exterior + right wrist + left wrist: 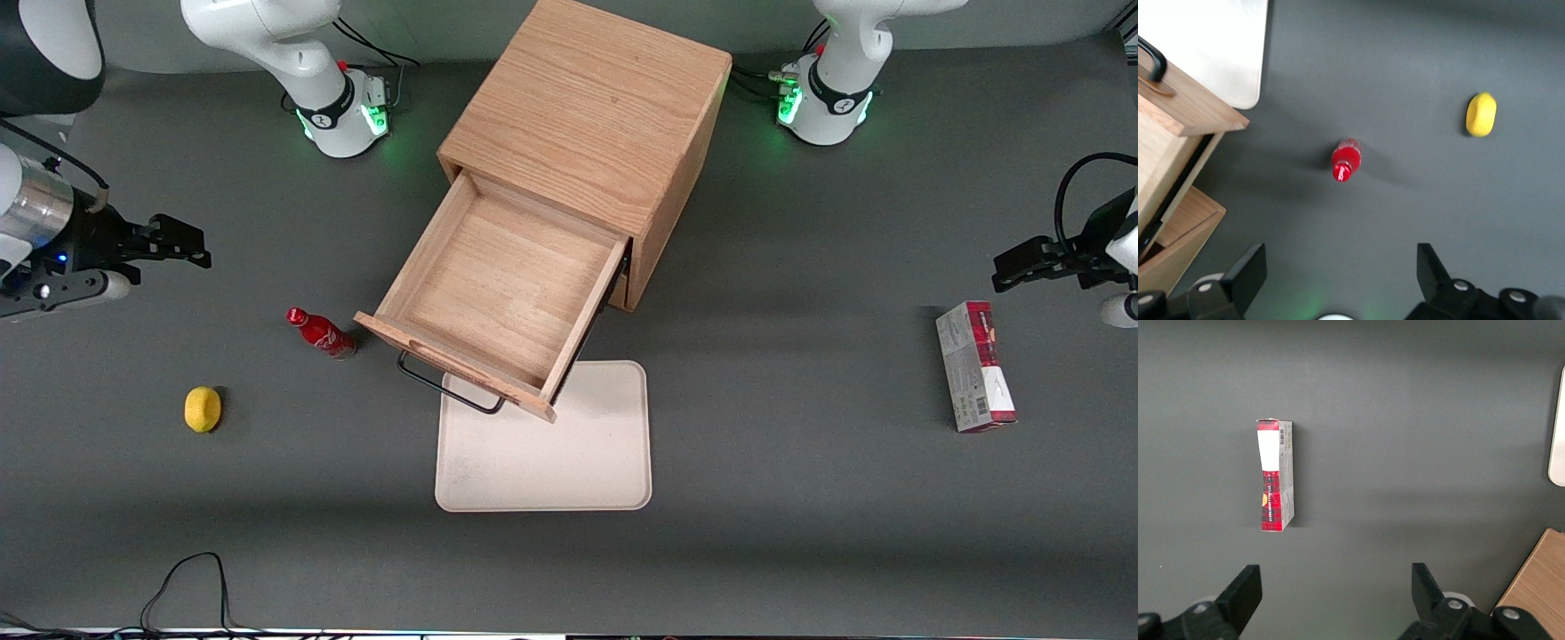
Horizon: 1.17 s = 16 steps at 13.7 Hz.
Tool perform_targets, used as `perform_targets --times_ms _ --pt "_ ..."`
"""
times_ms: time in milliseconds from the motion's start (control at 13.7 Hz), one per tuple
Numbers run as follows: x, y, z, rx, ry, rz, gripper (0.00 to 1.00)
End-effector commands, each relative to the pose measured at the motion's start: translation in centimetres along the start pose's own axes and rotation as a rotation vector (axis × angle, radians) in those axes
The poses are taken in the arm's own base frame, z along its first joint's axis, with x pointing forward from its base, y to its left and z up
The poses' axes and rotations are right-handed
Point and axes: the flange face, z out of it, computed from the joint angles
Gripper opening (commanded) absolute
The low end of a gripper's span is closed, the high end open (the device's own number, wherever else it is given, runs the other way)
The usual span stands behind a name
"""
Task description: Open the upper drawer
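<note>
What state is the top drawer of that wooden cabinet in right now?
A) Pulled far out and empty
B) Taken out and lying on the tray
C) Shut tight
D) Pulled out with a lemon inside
A: the upper drawer juts out over the tray, its bare wooden floor showing; the open gripper is off beside it.

Red bottle [321, 332] upright, lemon [203, 409] nearer the camera, cream tray [544, 446], red-white box [974, 365] lying flat
</note>
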Motion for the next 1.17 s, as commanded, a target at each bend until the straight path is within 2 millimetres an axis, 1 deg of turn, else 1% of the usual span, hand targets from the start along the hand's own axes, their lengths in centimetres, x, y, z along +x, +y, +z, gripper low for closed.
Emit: perform_targets --times_ms 0,73,146,219,291,437,510,583,802,947,1093 --pt "-2.1 0.0 -0.4 0.014 0.085 0.027 1.0" --pt "-2.4 0.2 -0.6 0.014 0.092 0.032 1.0" --pt "-2.7 2.5 -0.8 0.028 0.088 0.057 1.0" --pt "-2.8 1.8 -0.9 0.044 0.07 0.015 1.0" --pt "-2.6 0.3 -0.9 0.038 0.072 -0.005 1.0" --pt "-2.4 -0.4 -1.1 0.027 0.079 0.06 1.0" --pt "-2.0 -1.6 -0.9 0.023 0.078 0.052 1.0" --pt "-1.8 -1.7 -0.8 0.021 0.076 0.041 1.0" --pt "-1.7 -1.0 -1.6 0.0 0.072 -0.012 1.0" --pt "-2.1 -0.3 -1.4 0.005 0.047 -0.004 1.0" --pt "-2.1 -0.2 -1.6 0.005 0.05 -0.003 1.0"
